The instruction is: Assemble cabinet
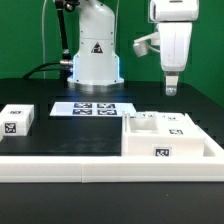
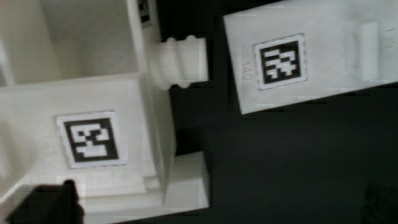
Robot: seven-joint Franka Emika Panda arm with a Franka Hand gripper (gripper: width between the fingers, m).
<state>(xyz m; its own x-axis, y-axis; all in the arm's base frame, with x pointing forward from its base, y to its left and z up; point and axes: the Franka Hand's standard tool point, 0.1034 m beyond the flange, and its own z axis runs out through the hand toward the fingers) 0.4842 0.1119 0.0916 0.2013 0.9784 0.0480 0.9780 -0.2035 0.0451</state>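
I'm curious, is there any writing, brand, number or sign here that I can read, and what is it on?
No words, brands or numbers are readable anywhere.
Black warning triangle on the robot base: its symbol is too small to read.
Square tags on the cabinet, loose white part and marker board: black-and-white patterns, not text.

The cabinet (image 1: 170, 135) is white plastic, with a matt surface. Its square tags (image 2: 93, 140) look like matt printed paper. The table (image 1: 40, 90) is black and matt. The marker board (image 1: 88, 108) is flat, dull white. The arm (image 1: 95, 45) has a smooth white shell with a soft sheen
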